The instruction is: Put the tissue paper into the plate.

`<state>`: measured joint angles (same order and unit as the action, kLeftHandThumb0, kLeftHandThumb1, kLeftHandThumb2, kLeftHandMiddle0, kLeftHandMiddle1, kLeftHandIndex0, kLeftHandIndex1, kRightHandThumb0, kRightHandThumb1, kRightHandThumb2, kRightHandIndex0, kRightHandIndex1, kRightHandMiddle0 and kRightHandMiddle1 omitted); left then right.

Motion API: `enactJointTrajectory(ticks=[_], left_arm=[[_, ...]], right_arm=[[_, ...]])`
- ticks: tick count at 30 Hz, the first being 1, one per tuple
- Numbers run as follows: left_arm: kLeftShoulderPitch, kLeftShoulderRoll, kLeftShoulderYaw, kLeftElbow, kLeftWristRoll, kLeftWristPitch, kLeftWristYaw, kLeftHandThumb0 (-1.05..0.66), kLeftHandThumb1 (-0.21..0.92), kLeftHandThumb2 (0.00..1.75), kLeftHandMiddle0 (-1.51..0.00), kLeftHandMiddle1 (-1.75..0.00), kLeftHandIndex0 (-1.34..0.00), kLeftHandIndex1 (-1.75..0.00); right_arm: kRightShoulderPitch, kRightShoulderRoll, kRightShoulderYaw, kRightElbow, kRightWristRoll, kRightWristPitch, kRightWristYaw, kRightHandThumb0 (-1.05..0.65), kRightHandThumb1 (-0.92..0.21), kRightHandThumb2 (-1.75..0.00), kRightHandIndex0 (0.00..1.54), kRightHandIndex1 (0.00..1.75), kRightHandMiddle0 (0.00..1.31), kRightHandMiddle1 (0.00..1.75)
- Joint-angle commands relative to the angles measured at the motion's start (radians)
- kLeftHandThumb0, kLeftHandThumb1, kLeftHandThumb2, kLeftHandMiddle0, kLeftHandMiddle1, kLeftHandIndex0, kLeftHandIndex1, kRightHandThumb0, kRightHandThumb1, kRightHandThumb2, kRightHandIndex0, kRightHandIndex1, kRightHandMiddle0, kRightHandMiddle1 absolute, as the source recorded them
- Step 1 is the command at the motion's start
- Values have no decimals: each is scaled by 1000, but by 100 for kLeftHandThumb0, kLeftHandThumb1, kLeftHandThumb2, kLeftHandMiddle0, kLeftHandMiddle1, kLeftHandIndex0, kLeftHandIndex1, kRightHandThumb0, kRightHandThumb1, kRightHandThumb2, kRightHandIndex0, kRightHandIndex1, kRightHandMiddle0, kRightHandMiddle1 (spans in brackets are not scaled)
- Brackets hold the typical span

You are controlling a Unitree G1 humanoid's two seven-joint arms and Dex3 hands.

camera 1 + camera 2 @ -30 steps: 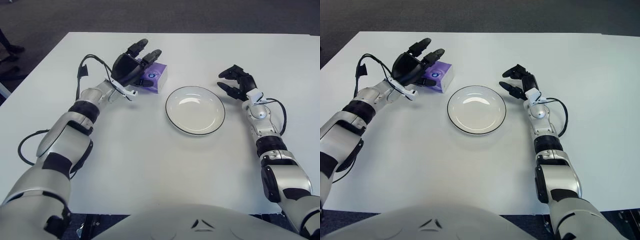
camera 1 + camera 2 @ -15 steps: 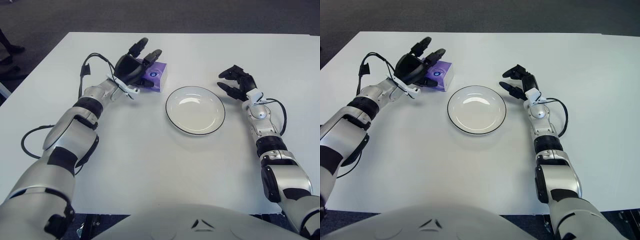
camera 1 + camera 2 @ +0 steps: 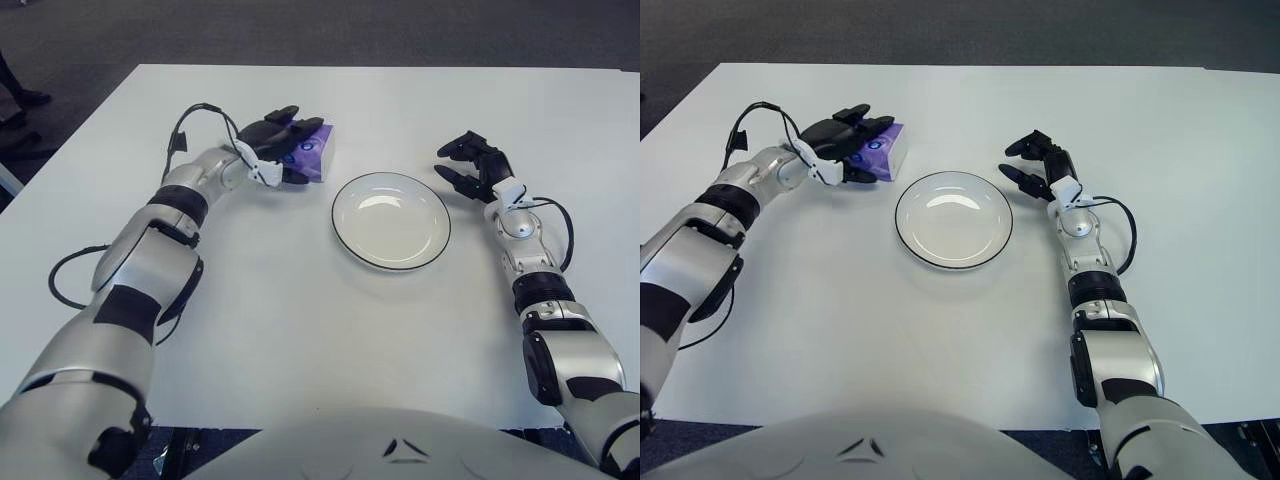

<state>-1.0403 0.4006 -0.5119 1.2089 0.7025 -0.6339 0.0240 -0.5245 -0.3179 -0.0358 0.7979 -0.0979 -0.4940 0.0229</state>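
Note:
A small purple tissue pack (image 3: 312, 153) lies on the white table, up and to the left of the plate (image 3: 391, 222). The plate is white with a dark rim and holds nothing. My left hand (image 3: 283, 148) is laid over the pack: its dark fingers (image 3: 290, 126) cross the top and the thumb presses the near side, so part of the pack is hidden. The pack still touches the table. My right hand (image 3: 470, 165) shows just right of the plate, fingers loosely spread, holding nothing.
The white table (image 3: 300, 330) reaches to a dark floor at the back. A black cable (image 3: 190, 118) loops above my left wrist. Another cable (image 3: 562, 225) hangs off the right forearm.
My left hand has tipped forward and down, from fingers raised above the pack to fingers lying across it. The right arm has not moved.

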Motion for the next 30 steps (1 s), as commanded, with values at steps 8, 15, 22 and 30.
enactJointTrajectory(ticks=[8, 15, 22, 30], left_arm=[[-48, -64, 75, 73, -125, 160, -259, -105, 92, 37, -8, -3, -6, 0], [-42, -55, 54, 77, -96, 146, -178, -99, 92, 27, -45, -4, -21, -4], [-11, -45, -25, 77, 15, 128, 109, -81, 92, 18, -82, -38, -62, -20], [9, -28, -69, 101, 67, 76, 289, -12, 66, 74, -47, -153, -40, -148]], right_arm=[[154, 52, 36, 70, -19, 11, 11, -1, -92, -17, 66, 132, 45, 124], [156, 45, 51, 64, -34, 15, 11, -1, -92, -17, 66, 132, 45, 124], [157, 33, 70, 56, -47, 26, 10, -1, -92, -17, 67, 130, 46, 124], [158, 24, 81, 47, -55, 38, 27, -1, -92, -16, 68, 129, 46, 123]])
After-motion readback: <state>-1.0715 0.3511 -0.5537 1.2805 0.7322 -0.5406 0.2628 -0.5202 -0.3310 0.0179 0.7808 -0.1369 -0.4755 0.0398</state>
